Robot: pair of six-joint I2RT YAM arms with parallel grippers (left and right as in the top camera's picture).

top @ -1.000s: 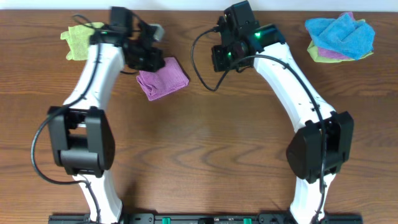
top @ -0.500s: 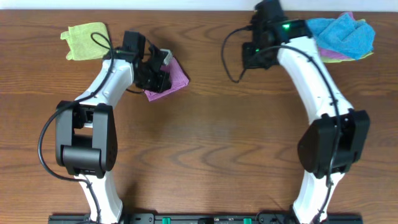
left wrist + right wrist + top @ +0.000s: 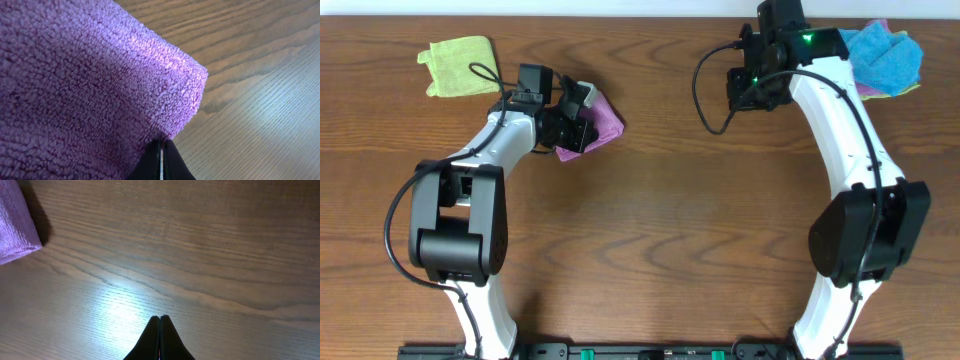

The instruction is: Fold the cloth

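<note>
The cloth (image 3: pixel 607 119) is a mauve microfibre square, folded into a small thick pad on the wooden table, left of centre at the back. My left gripper (image 3: pixel 582 132) lies low against its left side and covers part of it. In the left wrist view the shut fingertips (image 3: pixel 162 143) touch the lower edge of the cloth (image 3: pixel 90 85), with nothing between them. My right gripper (image 3: pixel 748 88) hovers shut over bare wood at the back right. Its wrist view shows the shut tips (image 3: pixel 160 318) and one corner of the cloth (image 3: pixel 15 227) far off.
A lime-green cloth (image 3: pixel 458 65) lies at the back left. A heap of bright blue cloths (image 3: pixel 885 48) over pink and green ones sits at the back right corner, just beyond the right arm. The table's far edge runs along the top.
The left gripper has come down against the cloth. The right arm has swung right, towards the blue heap.
</note>
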